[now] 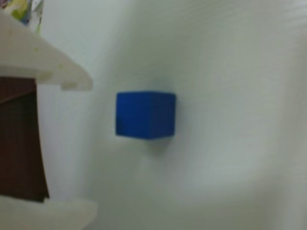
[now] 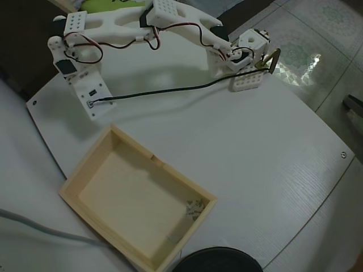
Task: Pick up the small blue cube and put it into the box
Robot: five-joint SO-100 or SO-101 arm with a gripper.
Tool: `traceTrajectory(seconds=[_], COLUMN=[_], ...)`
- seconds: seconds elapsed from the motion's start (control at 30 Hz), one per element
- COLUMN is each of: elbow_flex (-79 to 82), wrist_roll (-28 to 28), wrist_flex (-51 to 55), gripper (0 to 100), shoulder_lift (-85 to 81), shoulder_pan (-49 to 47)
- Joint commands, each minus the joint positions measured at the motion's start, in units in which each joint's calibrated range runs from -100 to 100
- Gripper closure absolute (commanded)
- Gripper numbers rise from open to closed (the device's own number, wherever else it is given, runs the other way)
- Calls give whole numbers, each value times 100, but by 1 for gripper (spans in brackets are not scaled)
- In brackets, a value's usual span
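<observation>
In the wrist view the small blue cube (image 1: 145,115) sits on the white table, blurred, in the middle of the frame. My gripper (image 1: 91,146) is open. One white finger (image 1: 48,62) shows at the upper left and the other at the lower left. The cube lies just past the fingertips, touching neither. In the overhead view the arm reaches to the table's far right and the gripper (image 2: 255,71) points down there; the cube is hidden under it. The pale wooden box (image 2: 85,170) stands at the lower left, far from the gripper.
The arm's base (image 2: 76,62) is at the upper left, with a black cable (image 2: 170,89) running along the table to the gripper. A black round object (image 2: 218,260) lies at the bottom edge beside the box. The table's rounded edge is close behind the gripper.
</observation>
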Motion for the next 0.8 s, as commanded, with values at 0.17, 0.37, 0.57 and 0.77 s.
traceTrajectory(seconds=[0.17, 0.37, 0.57, 0.77], elbow_flex=[344, 824, 1312, 1529], wrist_roll=[6, 6, 6, 6], wrist_flex=[-17, -373, -815, -960], gripper=[75, 76, 76, 76], shoulder_lift=[-69, -69, -69, -69], shoulder_pan=[78, 159, 233, 226])
